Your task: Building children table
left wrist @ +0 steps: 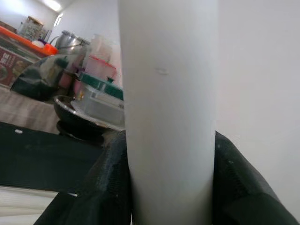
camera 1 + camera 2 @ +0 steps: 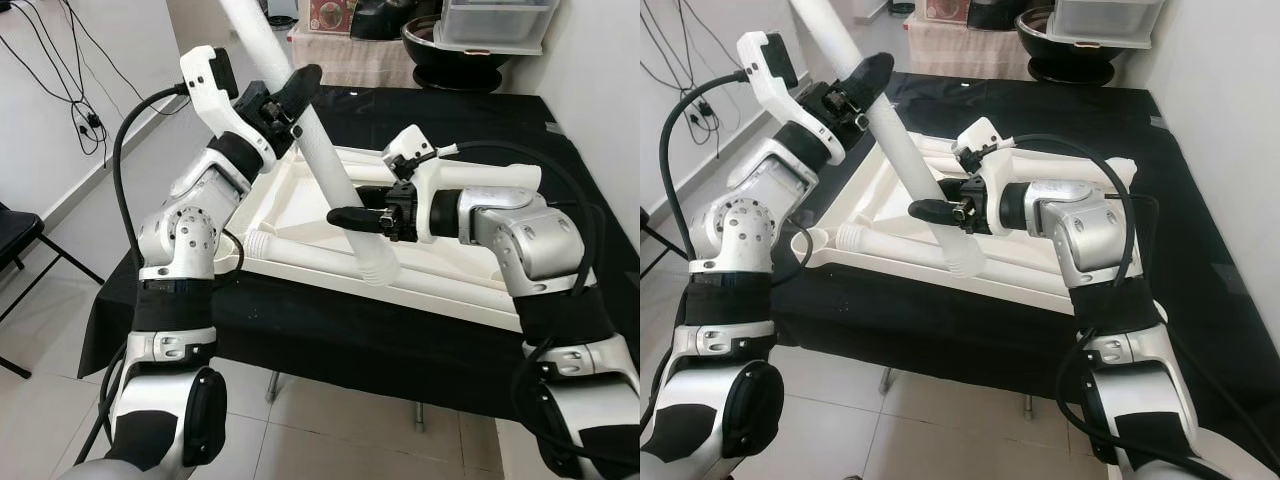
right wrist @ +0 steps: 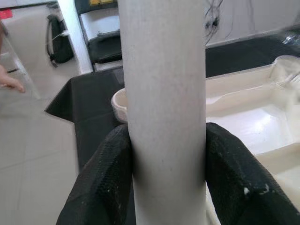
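A long white table leg (image 2: 325, 165) slants up to the left over the upturned white tabletop (image 2: 470, 275), which lies on a black-covered table. Its lower end (image 2: 380, 265) hangs just above the tabletop's front rail. My left gripper (image 2: 298, 98) is shut on the leg high up, with the leg (image 1: 168, 117) between its black fingers (image 1: 103, 187). My right gripper (image 2: 347, 215) is shut on the same leg lower down, and its pads (image 3: 103, 178) press both sides of the tube (image 3: 164, 117). A second white leg (image 2: 300, 247) lies along the tabletop's near edge.
A black bowl (image 2: 450, 55) and a clear plastic box (image 2: 495, 22) stand past the table's far end. There is a black chair (image 2: 20, 235) on the left and cables (image 2: 85, 115) hanging on the wall. A person's hand (image 3: 9, 84) is over the floor beyond the table.
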Controlling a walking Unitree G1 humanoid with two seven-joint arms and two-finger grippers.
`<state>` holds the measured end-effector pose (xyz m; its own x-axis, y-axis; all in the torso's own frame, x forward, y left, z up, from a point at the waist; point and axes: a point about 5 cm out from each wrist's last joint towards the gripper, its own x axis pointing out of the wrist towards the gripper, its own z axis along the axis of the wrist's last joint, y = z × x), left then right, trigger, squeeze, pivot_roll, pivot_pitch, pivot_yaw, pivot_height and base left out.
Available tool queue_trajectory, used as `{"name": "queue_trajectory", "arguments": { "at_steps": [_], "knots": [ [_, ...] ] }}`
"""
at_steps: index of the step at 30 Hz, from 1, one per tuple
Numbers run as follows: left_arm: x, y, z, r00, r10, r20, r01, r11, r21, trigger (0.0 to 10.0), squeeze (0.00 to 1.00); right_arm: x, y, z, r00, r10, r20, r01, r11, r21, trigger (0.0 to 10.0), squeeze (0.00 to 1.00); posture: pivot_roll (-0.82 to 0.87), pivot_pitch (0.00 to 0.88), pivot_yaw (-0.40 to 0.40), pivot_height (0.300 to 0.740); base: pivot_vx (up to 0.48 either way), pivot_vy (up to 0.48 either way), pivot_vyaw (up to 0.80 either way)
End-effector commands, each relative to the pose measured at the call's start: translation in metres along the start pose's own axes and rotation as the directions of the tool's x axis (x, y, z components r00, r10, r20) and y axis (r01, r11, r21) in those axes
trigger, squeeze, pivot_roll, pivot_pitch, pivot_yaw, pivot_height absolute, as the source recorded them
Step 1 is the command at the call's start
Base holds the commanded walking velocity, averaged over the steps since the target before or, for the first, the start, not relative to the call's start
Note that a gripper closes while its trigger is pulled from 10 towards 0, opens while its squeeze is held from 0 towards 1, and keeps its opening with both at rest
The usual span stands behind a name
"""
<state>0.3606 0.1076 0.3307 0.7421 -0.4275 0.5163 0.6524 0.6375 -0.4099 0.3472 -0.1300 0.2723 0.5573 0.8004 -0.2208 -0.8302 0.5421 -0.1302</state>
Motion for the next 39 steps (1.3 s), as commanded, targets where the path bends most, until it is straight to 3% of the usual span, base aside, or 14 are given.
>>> {"name": "queue_trajectory", "arguments": {
  "at_steps": [1,2,3,5,6,10,15,16,17,18,19,20,29,39],
  "knots": [
    [0.000,0.004,0.007,1.000,0.016,0.016,-0.016,1.000,-0.003,0.0,0.00,-0.001,0.001,0.008,0.994,-0.024,0.110,0.032,0.997,-0.072,10.0,0.00,-0.03,0.053,0.028,0.740,0.000,0.000,0.00],
    [0.000,0.004,0.007,1.000,0.016,0.016,-0.016,1.000,-0.003,0.0,0.00,-0.001,0.001,0.008,0.994,-0.024,0.110,0.032,0.997,-0.072,10.0,0.00,-0.03,0.053,0.028,0.740,0.000,0.000,0.00],
    [0.000,0.004,0.009,1.000,0.008,0.018,-0.008,1.000,-0.002,0.0,0.00,0.000,0.001,0.011,0.983,-0.054,0.174,0.079,0.988,-0.135,10.0,0.00,-0.03,0.053,0.028,0.740,0.000,0.000,0.00],
    [0.001,0.003,0.011,1.000,0.002,0.020,-0.002,1.000,-0.001,0.0,0.00,0.001,0.002,0.008,0.981,-0.048,0.186,0.070,0.991,-0.111,10.0,0.00,-0.03,0.051,0.027,0.740,0.000,0.000,0.00],
    [0.002,0.002,0.012,1.000,-0.006,0.022,0.006,1.000,0.001,0.0,0.00,0.002,0.001,0.007,0.978,-0.068,0.200,0.085,0.994,-0.074,10.0,1.00,-0.03,0.050,0.027,0.740,0.000,0.000,0.00],
    [0.007,-0.003,0.019,0.998,-0.063,0.010,0.063,0.998,0.017,0.0,0.00,0.003,0.005,0.008,0.967,-0.058,0.248,0.060,0.998,-0.001,10.0,1.00,-0.03,0.047,0.029,0.740,0.000,0.000,0.00],
    [0.011,-0.010,0.014,0.989,-0.135,-0.060,0.137,0.990,0.027,0.0,0.00,0.008,0.016,0.008,0.970,-0.016,0.242,0.020,1.000,-0.015,10.0,1.00,-0.02,0.044,0.033,0.740,0.000,0.000,0.00],
    [0.012,-0.014,0.004,0.977,-0.174,-0.119,0.180,0.983,0.042,0.0,0.00,0.015,0.021,0.004,0.981,-0.014,0.195,0.019,1.000,-0.022,10.0,1.00,-0.02,0.040,0.038,0.740,0.000,0.000,0.00],
    [0.013,-0.017,-0.002,0.969,-0.195,-0.155,0.205,0.977,0.054,0.0,0.00,0.021,0.024,0.000,0.989,-0.017,0.147,0.023,0.999,-0.035,10.0,0.88,-0.03,0.037,0.040,0.740,0.000,0.000,0.00],
    [0.013,-0.017,-0.002,0.969,-0.195,-0.155,0.205,0.977,0.054,0.0,0.00,0.021,0.024,0.000,0.989,-0.017,0.147,0.023,0.999,-0.035,10.0,0.88,-0.03,0.037,0.040,0.740,0.000,0.000,0.00],
    [0.015,-0.020,-0.007,0.961,-0.209,-0.179,0.224,0.973,0.064,0.0,0.00,0.025,0.027,-0.003,0.994,-0.014,0.112,0.019,0.999,-0.048,10.0,0.17,-0.03,0.036,0.041,0.740,0.000,0.000,0.00],
    [0.018,-0.026,-0.011,0.949,-0.238,-0.207,0.258,0.964,0.071,0.0,0.00,0.031,0.030,-0.007,0.998,-0.021,0.063,0.023,0.999,-0.040,10.0,0.00,-0.03,0.031,0.044,0.740,0.000,0.000,0.00],
    [0.028,-0.046,-0.019,0.912,-0.327,-0.247,0.355,0.931,0.080,0.0,0.00,0.040,0.033,-0.007,0.996,-0.093,-0.013,0.093,0.992,0.088,10.0,0.00,-0.04,0.024,0.050,0.740,0.000,0.000,0.00],
    [0.031,-0.054,-0.020,0.901,-0.361,-0.240,0.389,0.918,0.080,0.0,0.00,0.044,0.033,-0.022,0.986,-0.151,-0.074,0.161,0.972,0.168,10.0,0.00,-0.04,0.015,0.044,0.740,0.000,0.000,0.00]
  ]
}}
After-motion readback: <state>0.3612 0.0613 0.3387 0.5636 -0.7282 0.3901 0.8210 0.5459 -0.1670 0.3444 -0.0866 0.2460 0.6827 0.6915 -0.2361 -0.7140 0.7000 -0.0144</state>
